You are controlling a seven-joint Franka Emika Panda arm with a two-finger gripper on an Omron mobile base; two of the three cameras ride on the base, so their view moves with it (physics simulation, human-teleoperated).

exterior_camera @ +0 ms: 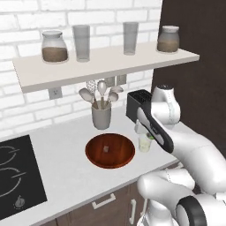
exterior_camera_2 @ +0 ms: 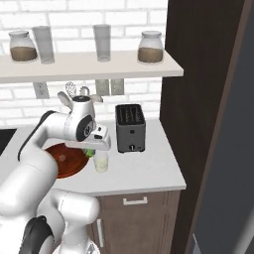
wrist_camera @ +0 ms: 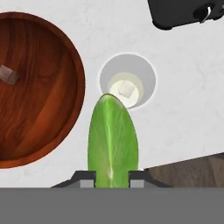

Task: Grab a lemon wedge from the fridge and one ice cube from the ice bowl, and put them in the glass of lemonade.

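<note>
Item: lemon wedge delivery, release pending.
Left base view: gripper (exterior_camera: 147,136) just short of glass of lemonade (exterior_camera: 145,144), beside ice bowl (exterior_camera: 110,150). Right base view: same. Hand view: lemon wedge (wrist_camera: 113,140) pinched between fingers; ice cube (wrist_camera: 126,89) already in glass; next, move over glass and release.

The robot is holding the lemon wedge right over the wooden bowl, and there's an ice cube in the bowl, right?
Not quite. The gripper holds the lemon wedge close to the glass of lemonade, not over the wooden bowl, which sits beside it. The hand view shows this. An ice cube does lie in the bowl.
</note>
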